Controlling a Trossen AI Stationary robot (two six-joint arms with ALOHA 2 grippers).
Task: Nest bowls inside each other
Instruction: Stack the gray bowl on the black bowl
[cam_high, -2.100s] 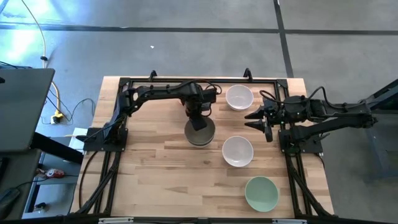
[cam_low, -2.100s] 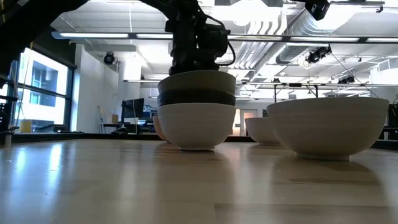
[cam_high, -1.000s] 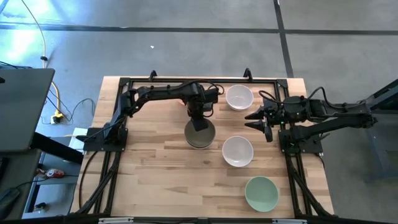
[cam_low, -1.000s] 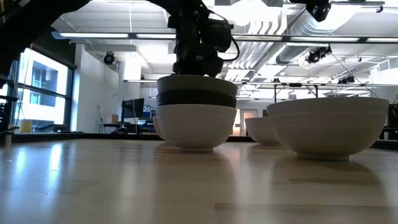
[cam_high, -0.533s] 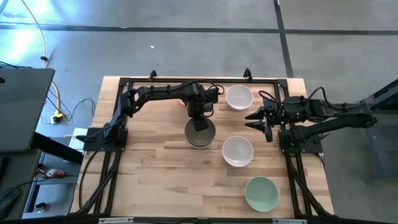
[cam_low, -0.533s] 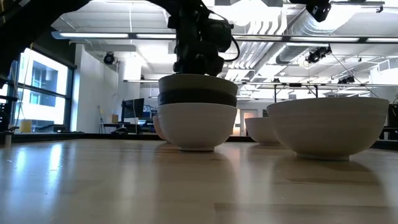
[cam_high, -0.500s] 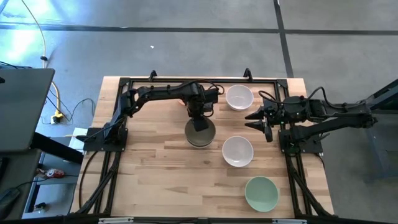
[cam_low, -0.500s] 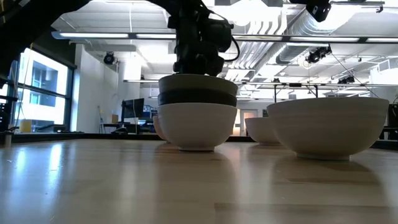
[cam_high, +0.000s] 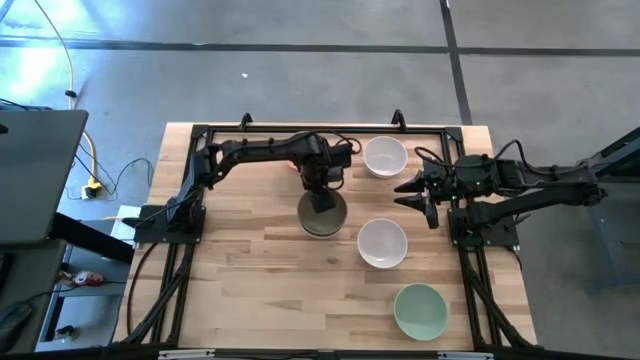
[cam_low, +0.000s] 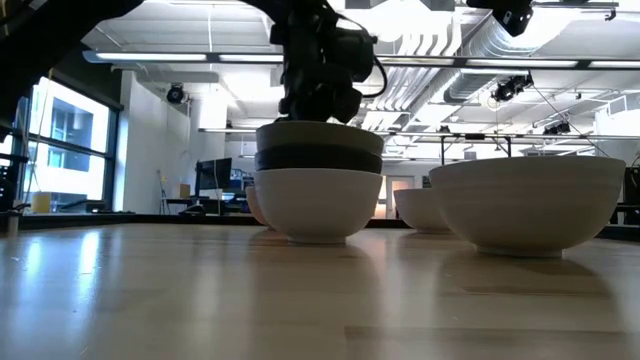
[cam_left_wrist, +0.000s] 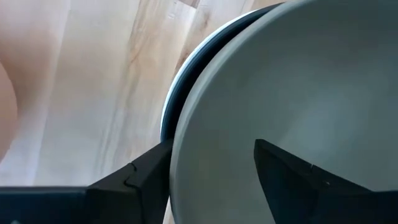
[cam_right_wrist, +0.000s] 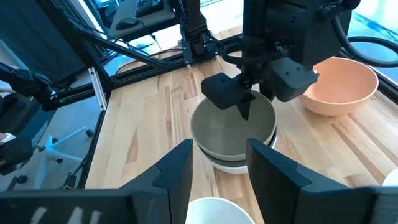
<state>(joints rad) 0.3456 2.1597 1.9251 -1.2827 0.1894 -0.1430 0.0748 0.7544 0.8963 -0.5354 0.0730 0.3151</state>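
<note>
A stack of three nested bowls (cam_high: 322, 214) stands mid-table: white at the bottom (cam_low: 318, 205), black in the middle (cam_low: 318, 158), olive-grey on top (cam_low: 318, 135). My left gripper (cam_high: 321, 192) points down over the stack's far rim and is open. One finger (cam_left_wrist: 143, 180) stands outside the olive-grey bowl (cam_left_wrist: 298, 81), the other (cam_left_wrist: 292, 174) inside it. A peach-orange bowl (cam_right_wrist: 339, 84) rests on the table beyond the stack. Two white bowls (cam_high: 385, 157) (cam_high: 382, 243) and a pale green bowl (cam_high: 420, 310) stand apart on the right. My right gripper (cam_high: 410, 192) hangs open at the right edge.
A black metal frame (cam_high: 300, 128) runs along the table's far edge and down both sides. Bare wood (cam_high: 250, 280) lies at the near left of the stack. The near white bowl (cam_low: 530, 200) stands close to the low camera.
My left gripper has opened over the stack's far rim and let go of the olive-grey bowl without shifting place. The olive-grey bowl now sits level in the black one, and the stack has stayed where it was.
</note>
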